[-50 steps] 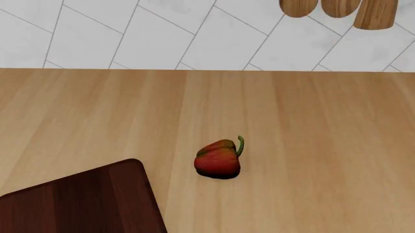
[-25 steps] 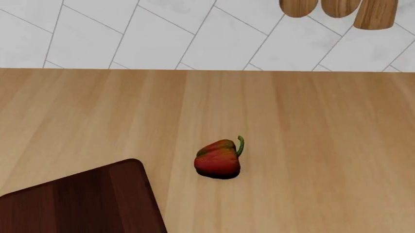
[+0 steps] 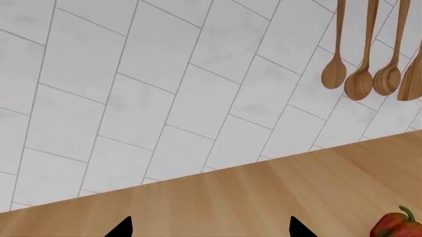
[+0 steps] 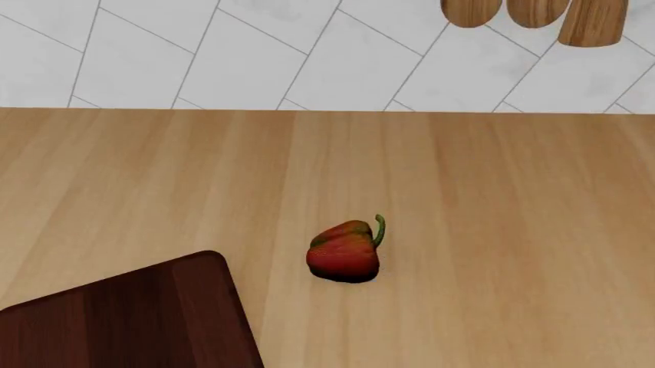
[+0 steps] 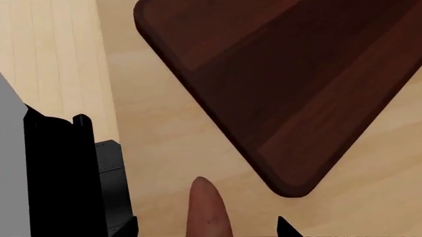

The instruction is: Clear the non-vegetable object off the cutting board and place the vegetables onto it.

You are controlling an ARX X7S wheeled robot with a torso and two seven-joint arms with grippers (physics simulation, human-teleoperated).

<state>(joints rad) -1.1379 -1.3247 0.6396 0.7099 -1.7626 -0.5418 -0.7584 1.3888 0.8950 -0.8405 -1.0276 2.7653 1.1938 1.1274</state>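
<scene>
The red bell pepper (image 4: 345, 251) with its green stem lies on the light wood countertop (image 4: 492, 199), right of the dark reddish-brown cutting board (image 4: 133, 322), whose corner shows at the lower left. The pepper also shows in the left wrist view (image 3: 398, 227). My left gripper (image 3: 209, 231) is open and empty above the countertop, facing the tiled wall. My right gripper (image 5: 207, 229) is open, and the pinkish-brown tuber (image 5: 208, 210) lies between its spread fingertips, apart from both and just off the board's rounded corner (image 5: 290, 98). The bacon-like strip is out of view. Neither gripper shows in the head view.
Wooden spoons (image 3: 361, 81) hang on the white tiled wall (image 4: 256, 54) at the back right. A black and grey part of the robot (image 5: 66, 173) stands beside the counter edge in the right wrist view.
</scene>
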